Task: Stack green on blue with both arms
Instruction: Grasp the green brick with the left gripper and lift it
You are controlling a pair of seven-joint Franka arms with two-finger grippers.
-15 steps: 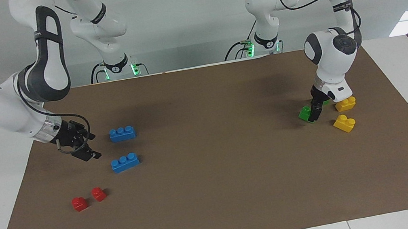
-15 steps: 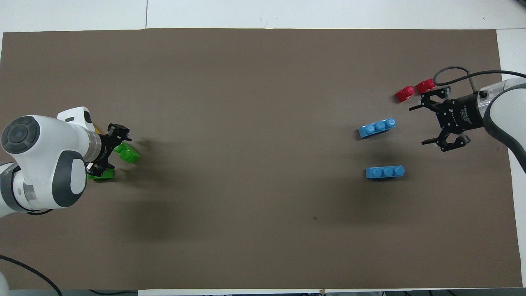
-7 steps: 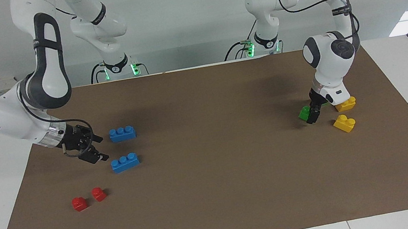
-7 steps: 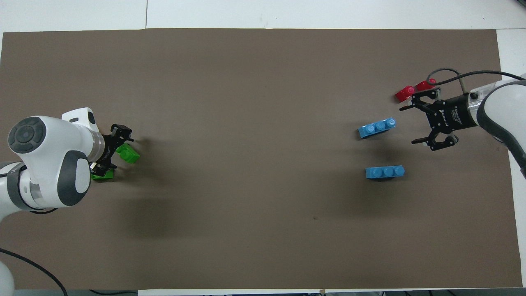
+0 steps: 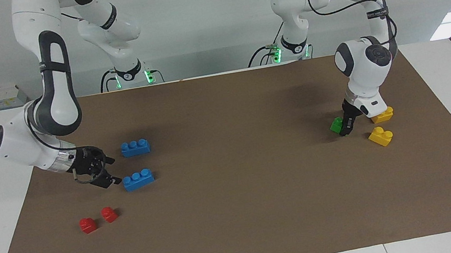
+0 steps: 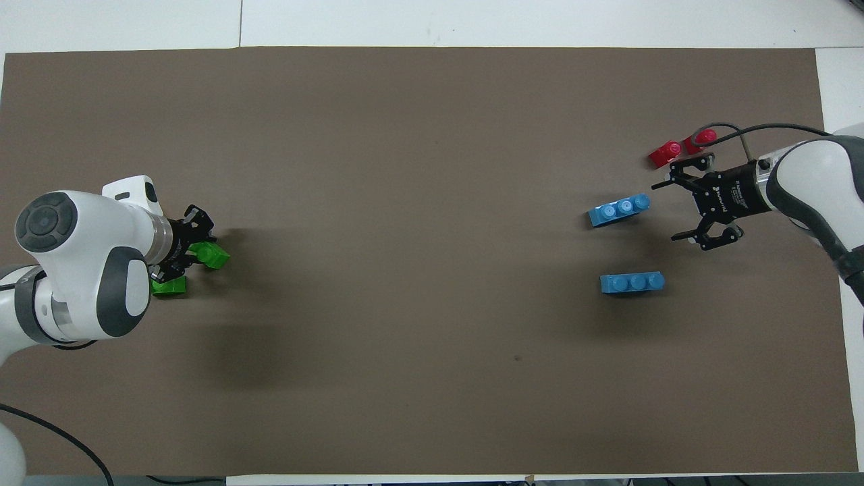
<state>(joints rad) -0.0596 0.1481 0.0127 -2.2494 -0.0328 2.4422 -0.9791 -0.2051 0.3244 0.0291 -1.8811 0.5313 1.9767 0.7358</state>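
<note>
The green two-stud brick (image 5: 336,125) on the brown mat (image 5: 248,213), beside the yellow bricks (image 5: 381,135), is pinched by the left gripper (image 5: 346,127), fingers narrowed on it for lifting. The right gripper (image 5: 110,173), fingers wide, is above the mat just beside the three-stud blue brick (image 5: 138,179), apparently to grasp it.

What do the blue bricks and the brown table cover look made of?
Two long blue three-stud bricks: likely moulded plastic, smooth, with a slight sheen on the studs. Flat brown sheet covering the table: looks like matte paper or thin card, no gloss; which one I can't tell.
</note>
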